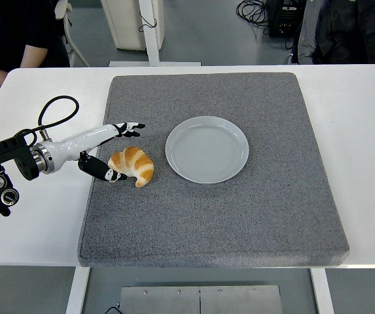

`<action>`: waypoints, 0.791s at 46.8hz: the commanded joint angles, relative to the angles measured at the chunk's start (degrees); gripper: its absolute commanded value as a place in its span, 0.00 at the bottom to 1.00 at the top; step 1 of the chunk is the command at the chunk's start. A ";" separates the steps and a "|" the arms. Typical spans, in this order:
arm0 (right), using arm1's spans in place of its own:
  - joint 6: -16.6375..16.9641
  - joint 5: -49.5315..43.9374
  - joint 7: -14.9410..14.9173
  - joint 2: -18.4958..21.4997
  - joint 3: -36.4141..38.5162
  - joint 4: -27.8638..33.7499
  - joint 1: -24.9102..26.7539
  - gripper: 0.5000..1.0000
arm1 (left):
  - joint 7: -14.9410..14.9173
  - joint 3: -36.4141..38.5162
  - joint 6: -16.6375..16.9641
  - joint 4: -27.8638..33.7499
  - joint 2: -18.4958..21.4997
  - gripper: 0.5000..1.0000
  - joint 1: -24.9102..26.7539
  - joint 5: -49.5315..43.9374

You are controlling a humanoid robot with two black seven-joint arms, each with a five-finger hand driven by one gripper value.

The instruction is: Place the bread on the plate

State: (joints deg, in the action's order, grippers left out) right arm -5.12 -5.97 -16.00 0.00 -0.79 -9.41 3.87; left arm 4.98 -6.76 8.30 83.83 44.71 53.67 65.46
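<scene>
White desk (370,144) carrying a large grey mat (239,216) that covers most of its middle; both task items lie on this mat. Near the mat's centre sits the round, pale plate (207,171), which holds nothing, so the goal state is not yet reached. To the plate's left, close by but apart from its rim, lies the bread (133,165), a golden croissant resting flat on the mat. The left arm enters from the picture's left edge, white-sleeved with a black cable looped above it, and ends in the left robot hand (112,149), which brackets the croissant's left end: the upper fingers (129,128) extend above and behind the bread, apparently clear of it, while the thumb (101,170) lies low at the bread's near-left side, its tip touching or almost touching the crust. The robot hand is thus wide, spread around the bread rather than clamped on it; no grasp is visible. The right arm is out of view. A person's dark sleeve (17,33) shows at the top left, beyond the desk. Judged from this layout, only the approach is accomplished; closing on the bread, lifting it, carrying it rightward over the plate and releasing it there all remain to be done
</scene>
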 commanded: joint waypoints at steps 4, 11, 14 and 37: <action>0.02 0.00 0.00 0.00 0.00 0.00 -0.01 1.00 | 0.20 0.25 0.93 -1.30 -1.12 0.81 -0.75 -0.07; -0.06 0.00 0.00 0.00 0.00 0.00 -0.01 1.00 | 0.46 0.25 0.93 -1.74 -1.38 0.81 -1.99 -0.07; -0.06 0.00 0.00 0.00 0.00 0.00 -0.01 1.00 | 0.55 0.25 0.93 -1.91 -1.73 0.81 -2.25 -0.07; -0.06 0.00 0.00 0.00 0.00 0.00 0.17 1.00 | 3.81 0.25 3.03 -6.75 -4.90 0.81 -3.13 -0.07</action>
State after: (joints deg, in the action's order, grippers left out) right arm -5.13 -5.98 -16.00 0.00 -0.79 -9.40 4.03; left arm 8.72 -6.42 11.03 77.21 39.85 51.03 65.39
